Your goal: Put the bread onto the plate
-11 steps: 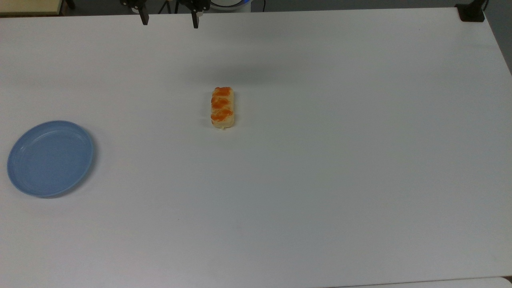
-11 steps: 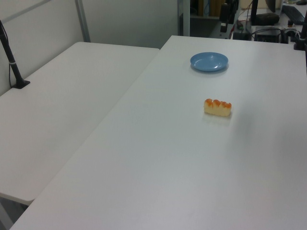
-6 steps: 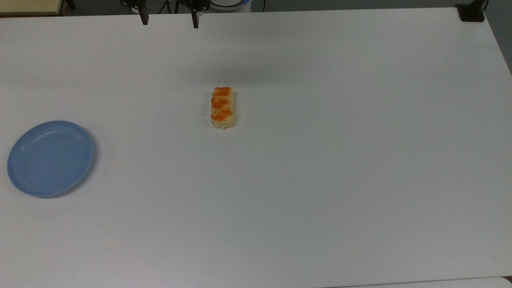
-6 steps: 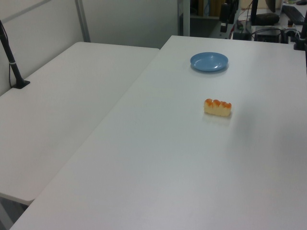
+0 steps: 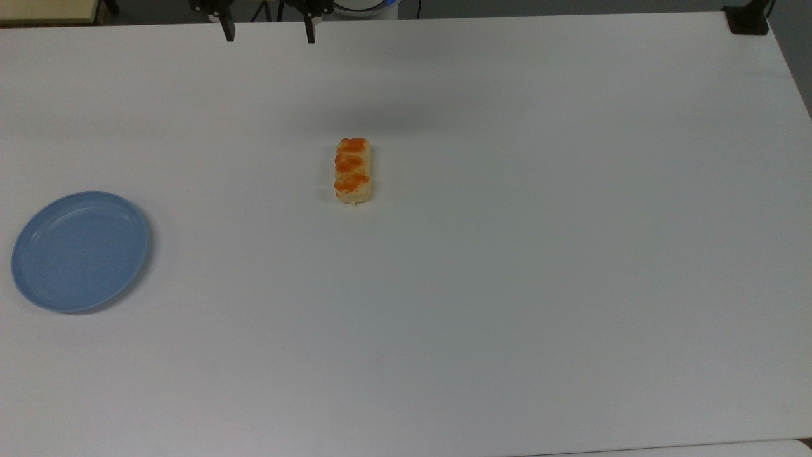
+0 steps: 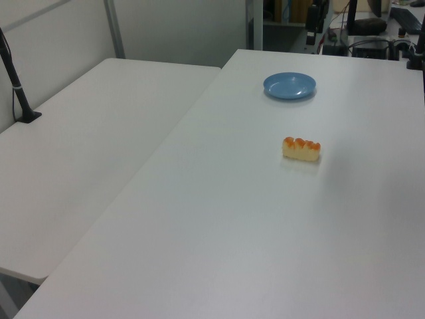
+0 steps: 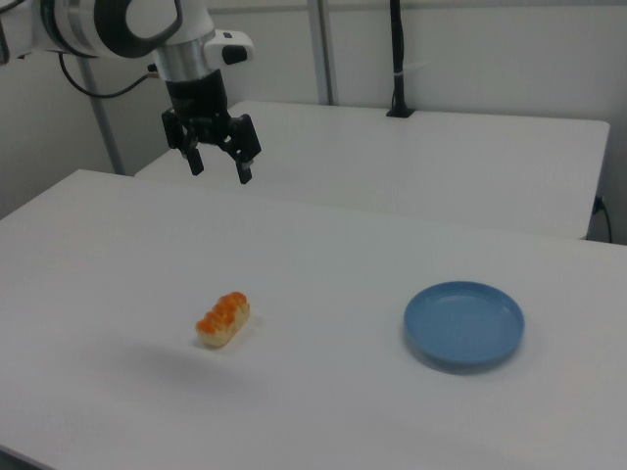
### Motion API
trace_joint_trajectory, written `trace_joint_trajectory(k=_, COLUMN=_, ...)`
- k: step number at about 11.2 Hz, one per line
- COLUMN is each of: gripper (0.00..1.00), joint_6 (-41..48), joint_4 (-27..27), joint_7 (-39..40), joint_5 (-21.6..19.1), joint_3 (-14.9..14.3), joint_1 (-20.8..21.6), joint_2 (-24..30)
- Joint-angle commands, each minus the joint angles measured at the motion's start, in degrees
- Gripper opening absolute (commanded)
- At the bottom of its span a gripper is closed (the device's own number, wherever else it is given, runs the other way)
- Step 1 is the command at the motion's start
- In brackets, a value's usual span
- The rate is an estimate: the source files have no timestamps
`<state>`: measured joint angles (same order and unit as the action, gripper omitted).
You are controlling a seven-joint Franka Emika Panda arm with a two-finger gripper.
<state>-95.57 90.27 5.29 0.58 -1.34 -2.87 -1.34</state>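
White bench (image 5: 507, 285), wide and bare-topped; a second white bench (image 6: 86, 153) butts against it on the left view's left, with a black pole (image 6: 16, 86) clamped at its far edge.

Bread (image 5: 353, 171) lies flat near the bench middle, long axis running 12 to 6 o'clock in the top view, orange glaze up. Also seen in left view (image 6: 301, 149) and right view (image 7: 223, 319).

Plate (image 5: 80, 251) sits at about 8 o'clock from the bread in the top view, well apart from it, nothing on it. Right view shows it (image 7: 464, 324) at 3 o'clock of the bread; left view (image 6: 289, 85) at 12 o'clock.

Pincer (image 7: 217, 164) hangs in the air above the bench, fingers spread apart, holding nothing, at 12 o'clock from the bread in the right view. Top view: fingertips at the upper edge (image 5: 267, 32).
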Motion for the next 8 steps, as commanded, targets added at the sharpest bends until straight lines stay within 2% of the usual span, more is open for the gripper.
trace_joint_trajectory(k=1, gripper=1.00, joint_6=0.2, joint_4=1.1, joint_7=1.5, joint_5=-0.8, joint_3=0.5, joint_1=-0.7, joint_2=1.0)
trace_joint_trajectory(k=8, gripper=1.00, joint_6=0.4, joint_4=1.2, joint_7=2.8, joint_5=-0.6, joint_3=0.5, joint_1=-0.8, joint_2=0.4)
